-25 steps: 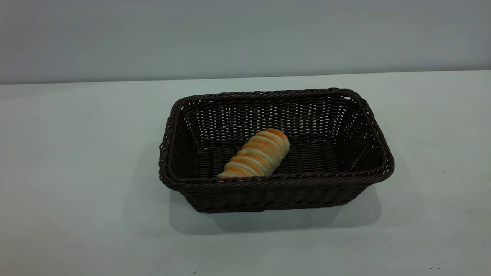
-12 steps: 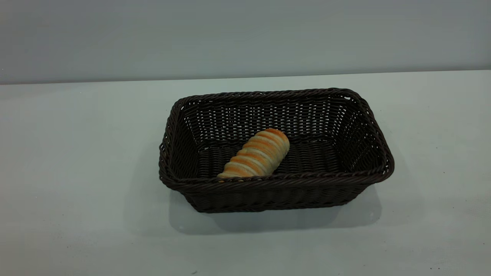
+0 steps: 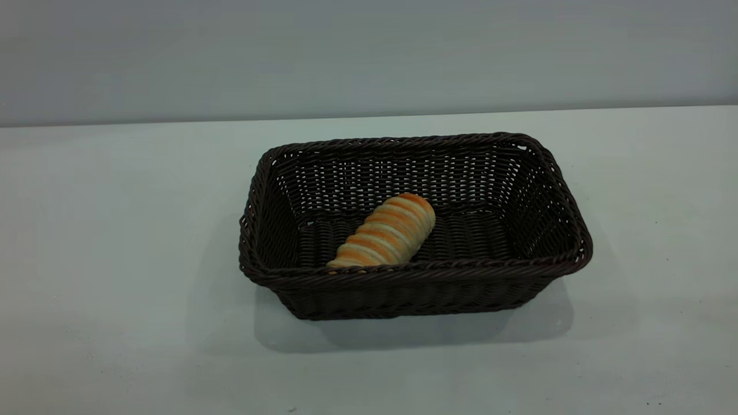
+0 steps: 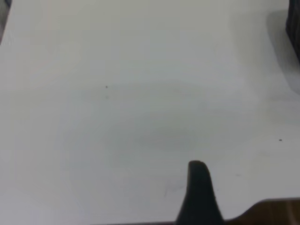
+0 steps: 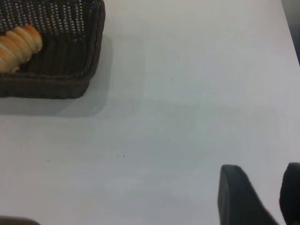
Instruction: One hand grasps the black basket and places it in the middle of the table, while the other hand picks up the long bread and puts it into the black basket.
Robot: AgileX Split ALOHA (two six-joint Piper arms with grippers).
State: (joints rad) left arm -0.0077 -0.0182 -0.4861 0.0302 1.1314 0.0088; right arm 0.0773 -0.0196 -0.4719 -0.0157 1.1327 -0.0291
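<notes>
The black basket [image 3: 415, 288] stands on the white table [image 3: 115, 230] near its middle. The long bread [image 3: 385, 231] lies inside it, slanted, one end against the near wall. Neither gripper shows in the exterior view. In the right wrist view the basket's corner [image 5: 70, 79] and the bread [image 5: 18, 44] are far from my right gripper [image 5: 265, 187], which hangs open and empty over bare table. My left gripper [image 4: 200, 185] is over bare table too, with only a dark edge of the basket [image 4: 294, 28] at the frame's side.
A grey wall [image 3: 369, 52] runs behind the table's far edge. A few tiny dark specks [image 5: 121, 155] dot the tabletop. Wide bare table lies on both sides of the basket and in front of it.
</notes>
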